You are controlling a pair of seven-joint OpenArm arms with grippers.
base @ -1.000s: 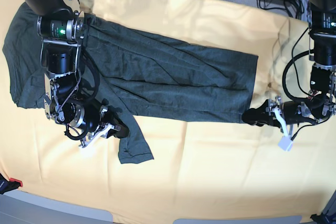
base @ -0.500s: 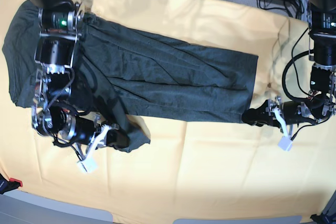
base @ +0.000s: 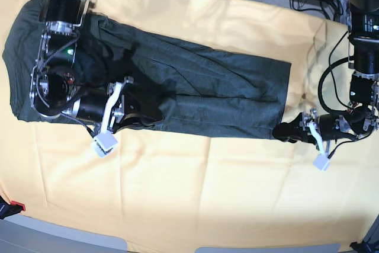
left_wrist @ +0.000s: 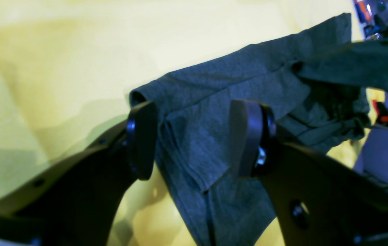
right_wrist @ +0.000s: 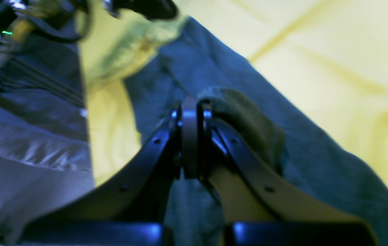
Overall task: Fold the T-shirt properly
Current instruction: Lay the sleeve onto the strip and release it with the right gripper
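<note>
The T-shirt [base: 195, 84] lies lengthwise across the yellow cloth [base: 207, 194], its sleeve pinched in the clamped right gripper [base: 142, 119] at one end, the left gripper [base: 284, 131] gaping around the far hem corner

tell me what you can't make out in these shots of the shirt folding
- Base view: part of the T-shirt near its collar end lies under the right arm.
- Base view: the right gripper tips are too dark against the fabric to separate.
- Right wrist view: blurred, so how much fabric the shut pads pinch is unclear.
- Left wrist view: the hem runs off the bottom edge.
</note>
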